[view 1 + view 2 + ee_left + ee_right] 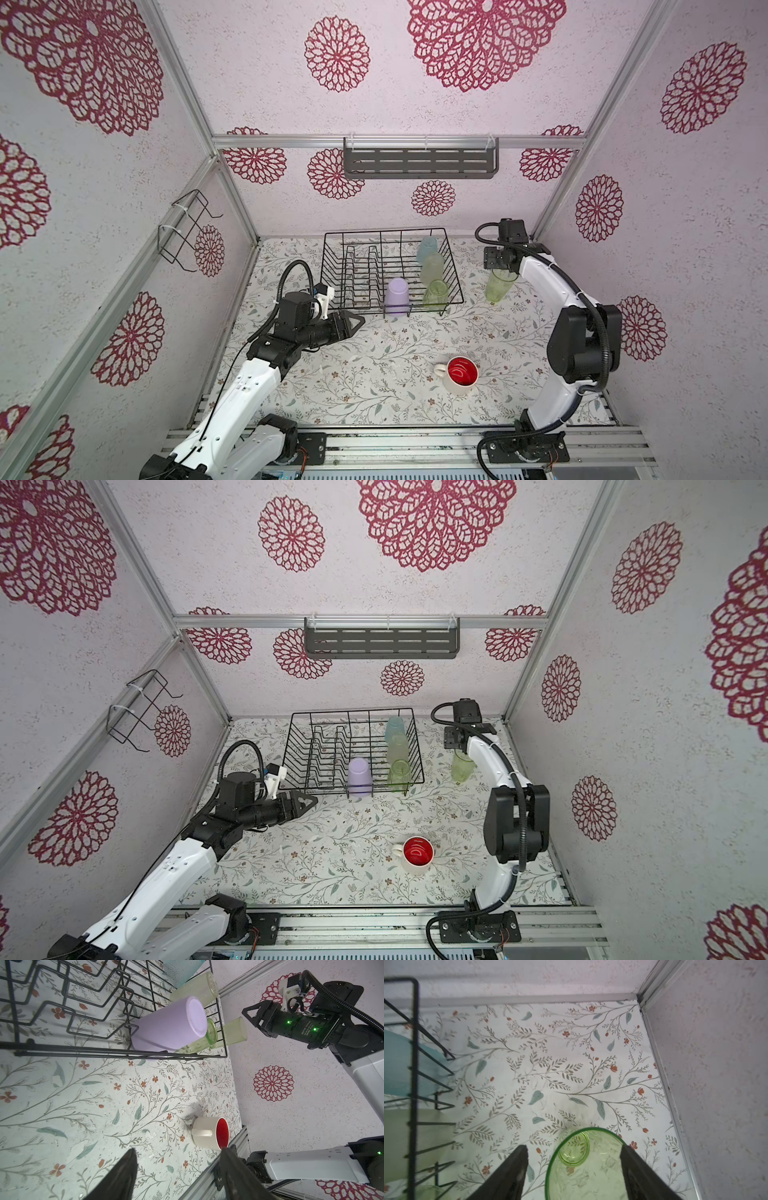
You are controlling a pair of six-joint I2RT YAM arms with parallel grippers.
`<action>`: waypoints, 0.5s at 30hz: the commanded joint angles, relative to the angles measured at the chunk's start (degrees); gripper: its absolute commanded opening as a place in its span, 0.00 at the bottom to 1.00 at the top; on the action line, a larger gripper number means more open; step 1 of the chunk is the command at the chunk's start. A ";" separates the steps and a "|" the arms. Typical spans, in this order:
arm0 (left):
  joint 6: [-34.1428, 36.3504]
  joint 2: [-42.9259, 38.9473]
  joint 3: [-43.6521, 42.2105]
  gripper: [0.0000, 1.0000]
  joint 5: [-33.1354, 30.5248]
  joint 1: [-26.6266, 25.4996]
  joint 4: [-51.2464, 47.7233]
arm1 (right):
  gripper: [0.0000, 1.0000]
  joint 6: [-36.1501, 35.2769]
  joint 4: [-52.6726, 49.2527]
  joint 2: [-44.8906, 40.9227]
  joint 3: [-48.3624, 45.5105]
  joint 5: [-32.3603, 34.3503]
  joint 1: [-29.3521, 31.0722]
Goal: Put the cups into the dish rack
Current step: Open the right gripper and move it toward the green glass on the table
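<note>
Standing upright mouth-up, green glass (498, 286) sits within the spread right gripper (574, 1147); left gripper (178, 1149) spread, empty.

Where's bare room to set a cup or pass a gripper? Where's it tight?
Free: dish rack floor behind the lilac tumbler, between dividers and the cups along its right wall; table between rack front, mug and left gripper. Crowded: that right wall, three cups in line.

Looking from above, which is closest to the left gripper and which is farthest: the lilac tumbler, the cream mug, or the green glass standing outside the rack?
From the left gripper, in a top view:
1. Lilac tumbler, at the front of the dish rack.
2. Cream mug, on the table, front right.
3. Green glass, outside the rack, far right.
</note>
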 commanded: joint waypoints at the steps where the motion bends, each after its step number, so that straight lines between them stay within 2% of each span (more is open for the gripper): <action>1: 0.79 -0.59 1.30 0.67 -1.35 -0.61 0.55 | 0.66 1.80 -5.64 1.13 2.64 -2.77 -0.13; 4: 0.68 -1.04 0.89 0.67 -1.82 -0.70 0.16 | 0.63 1.89 -6.04 2.30 2.13 -5.57 -0.26; 6: 0.71 -1.42 0.96 0.67 -2.38 -0.69 -0.41 | 0.56 1.51 -6.63 3.37 2.50 -6.20 -0.31; 10: -0.45 -1.42 -0.57 0.67 -2.83 -0.70 2.34 | 0.25 0.40 -9.47 5.33 4.51 -6.45 -0.27; 13: -0.08 -0.57 1.02 0.68 -2.52 -0.78 0.72 | 0.10 0.52 -9.24 4.43 4.02 -4.99 0.22; 15: -0.21 -0.62 0.99 0.68 -2.86 -0.82 1.22 | 0.06 0.49 -9.58 3.50 4.02 -3.82 0.63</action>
